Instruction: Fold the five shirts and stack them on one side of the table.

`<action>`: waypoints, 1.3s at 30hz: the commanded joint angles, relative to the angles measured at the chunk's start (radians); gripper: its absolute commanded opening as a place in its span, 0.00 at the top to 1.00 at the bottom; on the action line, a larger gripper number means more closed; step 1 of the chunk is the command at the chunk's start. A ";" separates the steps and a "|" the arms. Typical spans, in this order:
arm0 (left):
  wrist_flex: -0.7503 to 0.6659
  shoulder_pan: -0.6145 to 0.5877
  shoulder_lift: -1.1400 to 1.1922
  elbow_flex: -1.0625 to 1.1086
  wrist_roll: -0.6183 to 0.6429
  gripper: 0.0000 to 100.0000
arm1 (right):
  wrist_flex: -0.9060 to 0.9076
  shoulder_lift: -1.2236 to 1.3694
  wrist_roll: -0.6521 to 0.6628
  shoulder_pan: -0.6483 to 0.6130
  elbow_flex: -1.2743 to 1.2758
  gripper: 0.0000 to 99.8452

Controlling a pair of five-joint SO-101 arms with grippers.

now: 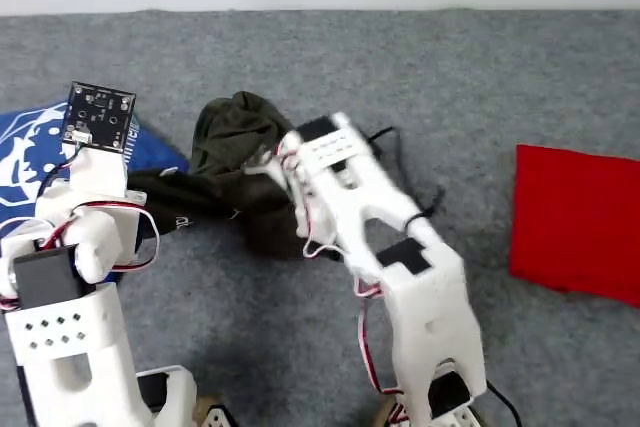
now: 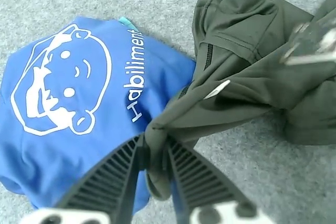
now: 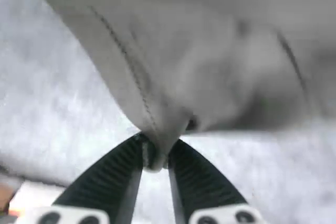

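Dark-green shirt (image 2: pixel 247 51) pinched by left hand (image 2: pixel 155 141), right hand (image 3: pixel 157 148).

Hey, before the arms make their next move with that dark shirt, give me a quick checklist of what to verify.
1. Left gripper shut on dark shirt: ok.
2. Right gripper shut on the same shirt: ok.
3. Dark shirt spread flat on table: not ok, bunched.
4. Dark shirt clear of blue shirt: not ok, overlaps its edge.
5. Red shirt lying apart from both arms: ok.
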 commanded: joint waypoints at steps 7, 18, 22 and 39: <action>-0.035 -0.002 -0.029 -0.245 -0.006 0.99 | 0.051 -0.671 0.189 0.240 -0.008 0.99; -0.187 0.002 -0.029 -0.387 -0.166 0.99 | -0.160 -1.127 0.391 0.487 -0.008 0.99; -0.186 0.075 -0.031 -0.392 -0.219 0.99 | -0.348 -1.241 0.431 0.522 -0.008 0.99; -0.183 0.209 -0.183 -0.390 -0.285 0.99 | -0.819 -1.429 0.520 0.733 -0.008 0.99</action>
